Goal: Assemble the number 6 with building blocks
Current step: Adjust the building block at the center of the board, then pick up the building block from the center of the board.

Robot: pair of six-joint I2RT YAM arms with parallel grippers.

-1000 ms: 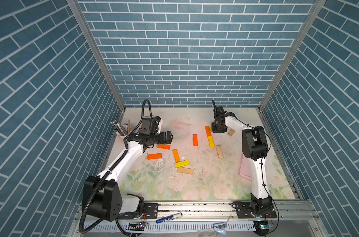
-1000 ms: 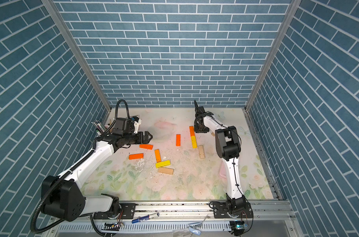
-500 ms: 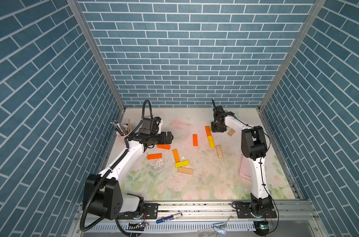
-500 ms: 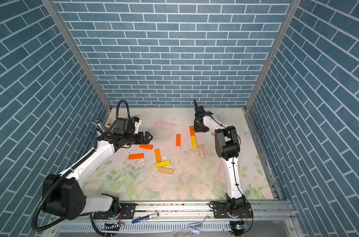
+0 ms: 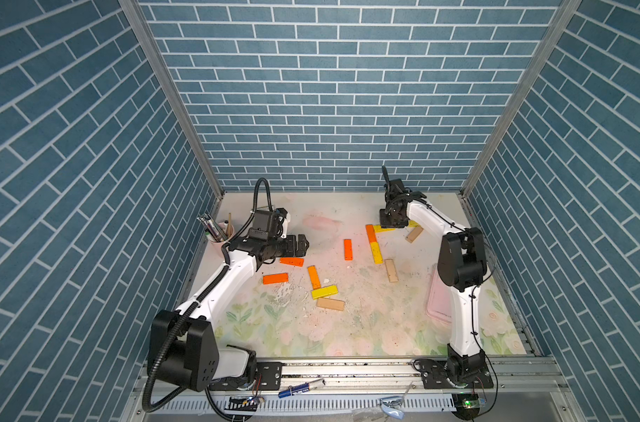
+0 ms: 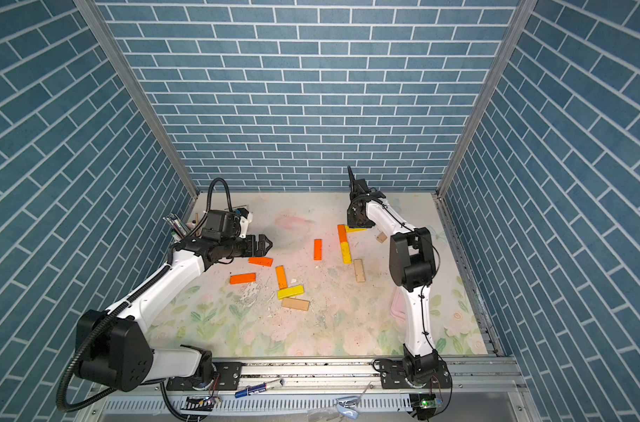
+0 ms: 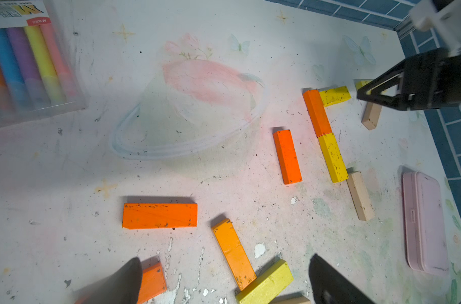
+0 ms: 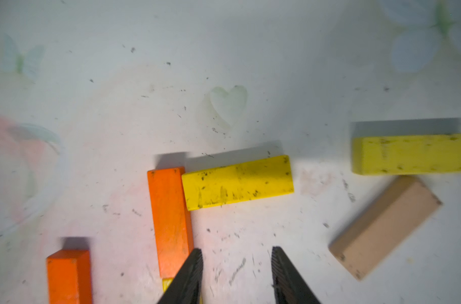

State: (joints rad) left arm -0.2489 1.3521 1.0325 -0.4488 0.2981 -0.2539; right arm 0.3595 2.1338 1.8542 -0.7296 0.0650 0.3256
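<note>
A column of building blocks lies end to end: orange [image 5: 370, 233], yellow [image 5: 376, 253], then tan [image 5: 391, 270] slightly askew. A yellow bar [image 8: 237, 183] lies crosswise against the orange bar's [image 8: 170, 218] far end, a partial number 6. My right gripper [image 8: 236, 252] hangs just over this corner [image 5: 393, 219], open, with bare table between its fingers. My left gripper [image 5: 304, 244] hovers wide open above loose bars: orange [image 7: 159, 215], amber [image 7: 233, 254] and yellow [image 7: 265, 285].
Another yellow bar [image 8: 413, 154] and a tan bar [image 8: 384, 226] lie right of the corner. A lone orange bar [image 5: 347, 249] lies mid-table. A pink tray [image 5: 439, 299] sits by the right arm. The chalk pack [image 7: 26, 65] and pen cup [image 5: 216, 234] stand far left.
My right gripper's jaws have parted, and the yellow bar lies free on the table ahead of them. The left arm has hardly moved.
</note>
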